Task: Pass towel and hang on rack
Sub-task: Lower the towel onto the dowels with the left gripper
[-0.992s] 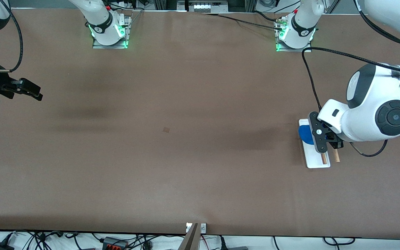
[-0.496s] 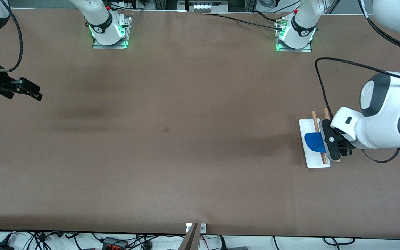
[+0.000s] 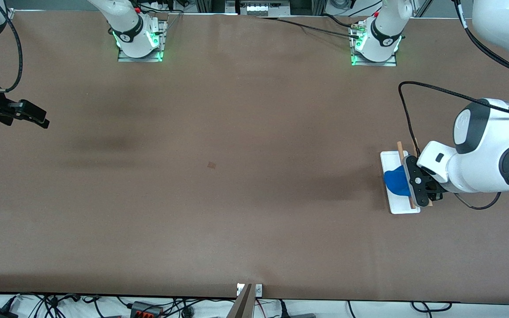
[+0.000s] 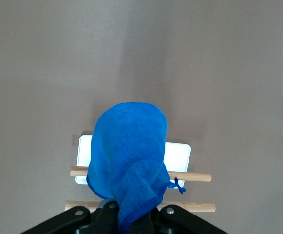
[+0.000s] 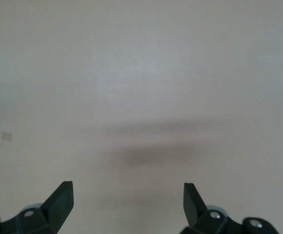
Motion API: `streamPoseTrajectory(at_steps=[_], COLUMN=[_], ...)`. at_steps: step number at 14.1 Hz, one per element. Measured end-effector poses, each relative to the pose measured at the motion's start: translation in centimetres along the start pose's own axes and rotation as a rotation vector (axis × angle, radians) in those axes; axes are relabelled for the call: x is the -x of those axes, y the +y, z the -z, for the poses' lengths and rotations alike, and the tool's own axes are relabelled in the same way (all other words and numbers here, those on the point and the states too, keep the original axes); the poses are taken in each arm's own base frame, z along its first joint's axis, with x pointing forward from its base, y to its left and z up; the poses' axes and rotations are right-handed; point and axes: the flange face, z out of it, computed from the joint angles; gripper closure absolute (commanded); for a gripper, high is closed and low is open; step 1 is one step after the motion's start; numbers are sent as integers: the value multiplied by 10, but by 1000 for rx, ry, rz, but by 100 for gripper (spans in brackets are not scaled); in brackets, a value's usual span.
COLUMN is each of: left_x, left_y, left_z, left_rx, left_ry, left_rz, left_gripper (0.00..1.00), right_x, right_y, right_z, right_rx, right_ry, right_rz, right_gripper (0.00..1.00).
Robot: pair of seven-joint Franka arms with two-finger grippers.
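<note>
The blue towel (image 3: 395, 182) hangs bunched from my left gripper (image 3: 415, 187), which is shut on its upper edge right over the rack (image 3: 402, 207) at the left arm's end of the table. In the left wrist view the towel (image 4: 129, 156) covers the middle of both wooden rods (image 4: 195, 176) and part of the rack's white base (image 4: 179, 156). Its loop tag (image 4: 179, 186) sticks out beside one rod. My left gripper (image 4: 131, 222) pinches the cloth. My right gripper (image 3: 38, 119) waits open over the right arm's end of the table; it (image 5: 127, 200) holds nothing.
A small dark square mark (image 3: 211, 165) lies on the brown table near its middle. A black cable (image 3: 407, 110) loops from the left arm above the rack. Cables and a metal bracket (image 3: 249, 290) sit along the table edge nearest the front camera.
My left gripper drew the towel across the rack toward the left arm's end, uncovering the rods' far ends, then eased back slightly. My right gripper drifted slightly toward the table's edge.
</note>
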Motion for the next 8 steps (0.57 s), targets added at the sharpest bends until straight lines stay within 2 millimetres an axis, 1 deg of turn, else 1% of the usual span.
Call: streamPoseTrajectory(at_steps=[3, 6, 8], left_x=[10, 11, 9], left_y=[0, 1, 7], left_z=[5, 6, 11], left_rx=[-2, 1, 0], left_ry=[1, 0, 3], left_rz=[12, 18, 76], left_gripper=[100, 100, 100], right_x=[0, -1, -2], right_y=[-7, -11, -11], right_z=[-1, -4, -5], right_rx=[-1, -1, -1], right_ry=[-3, -8, -9], right_rz=[59, 86, 87], right_gripper=[0, 0, 0])
